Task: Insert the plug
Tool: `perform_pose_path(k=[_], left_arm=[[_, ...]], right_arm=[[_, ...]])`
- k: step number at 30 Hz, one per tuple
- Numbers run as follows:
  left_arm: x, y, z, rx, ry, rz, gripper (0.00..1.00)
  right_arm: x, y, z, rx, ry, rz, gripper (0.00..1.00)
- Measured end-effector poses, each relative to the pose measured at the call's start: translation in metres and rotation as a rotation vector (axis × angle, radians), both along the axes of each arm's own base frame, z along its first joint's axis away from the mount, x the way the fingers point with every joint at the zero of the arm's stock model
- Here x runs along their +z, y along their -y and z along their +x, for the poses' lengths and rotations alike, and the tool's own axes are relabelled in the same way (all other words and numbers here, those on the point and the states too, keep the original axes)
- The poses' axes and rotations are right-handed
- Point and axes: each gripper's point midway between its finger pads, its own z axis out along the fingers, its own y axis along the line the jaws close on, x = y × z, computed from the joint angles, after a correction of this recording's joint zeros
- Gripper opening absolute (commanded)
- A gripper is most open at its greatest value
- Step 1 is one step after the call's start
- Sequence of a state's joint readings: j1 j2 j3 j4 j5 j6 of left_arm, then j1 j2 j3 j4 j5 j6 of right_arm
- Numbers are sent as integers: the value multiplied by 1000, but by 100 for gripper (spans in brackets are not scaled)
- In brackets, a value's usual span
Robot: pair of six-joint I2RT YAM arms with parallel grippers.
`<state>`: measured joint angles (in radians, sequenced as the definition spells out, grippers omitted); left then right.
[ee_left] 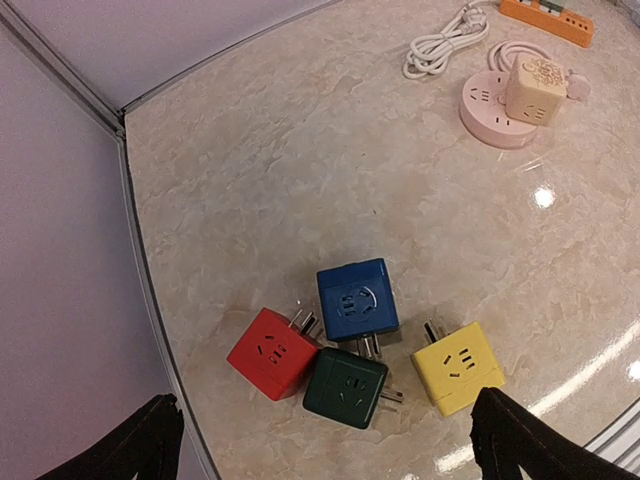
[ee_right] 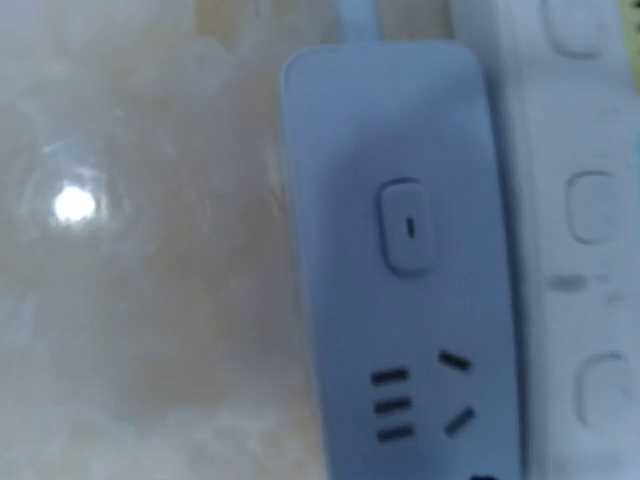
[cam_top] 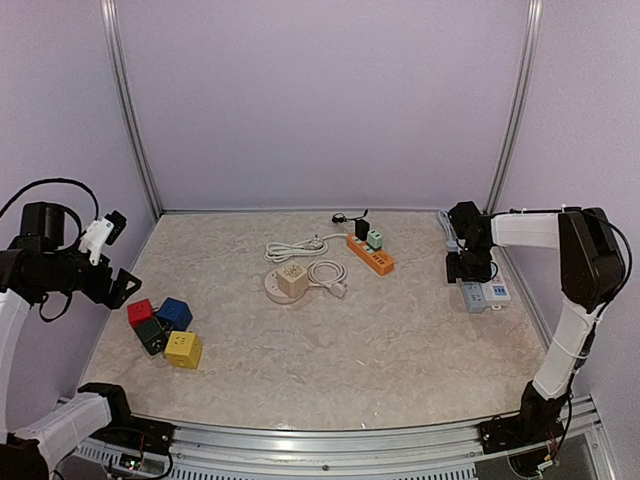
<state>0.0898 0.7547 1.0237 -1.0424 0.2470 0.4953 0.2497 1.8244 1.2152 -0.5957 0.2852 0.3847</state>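
Observation:
Four cube plug adapters lie in a cluster at the near left: red (ee_left: pixel 270 352), blue (ee_left: pixel 356 298), dark green (ee_left: pixel 346 387) and yellow (ee_left: pixel 458 366), each with its prongs showing. My left gripper (cam_top: pixel 118 258) hangs high above them, wide open and empty; its fingertips (ee_left: pixel 130 445) frame the cluster. My right gripper (cam_top: pixel 469 264) sits low over a grey power strip (ee_right: pixel 400 260), which also shows in the top view (cam_top: pixel 472 295). Its fingers do not show in the right wrist view.
A white power strip (ee_right: pixel 580 200) lies beside the grey one. An orange strip (cam_top: pixel 371 256) at the back centre holds a black and a green adapter. A round pink socket base (cam_top: pixel 275 292) carries a cream cube (cam_top: pixel 291 279); its white cord and plug (cam_top: pixel 339 289) lie next to it.

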Motion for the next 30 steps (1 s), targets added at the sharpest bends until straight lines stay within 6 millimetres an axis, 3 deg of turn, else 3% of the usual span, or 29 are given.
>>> perform_pose_path(k=[7, 12, 17, 19, 25, 30], left_arm=[[0, 0, 0, 0, 2, 0, 99], [0, 0, 0, 1, -1, 0, 99], [-1, 0, 1, 1, -3, 0, 99], [-1, 0, 1, 1, -3, -1, 99], [0, 0, 1, 1, -1, 0, 99], [0, 0, 1, 1, -1, 0, 99]], right_arm=[[-12, 11, 13, 3, -29, -10, 62], [-16, 26, 14, -12, -40, -39, 63], [-29, 26, 13, 3, -72, -29, 61], [-29, 25, 13, 7, -72, -17, 56], [-31, 22, 12, 42, -61, 41, 22], [-28, -6, -6, 79, -27, 128, 2]])
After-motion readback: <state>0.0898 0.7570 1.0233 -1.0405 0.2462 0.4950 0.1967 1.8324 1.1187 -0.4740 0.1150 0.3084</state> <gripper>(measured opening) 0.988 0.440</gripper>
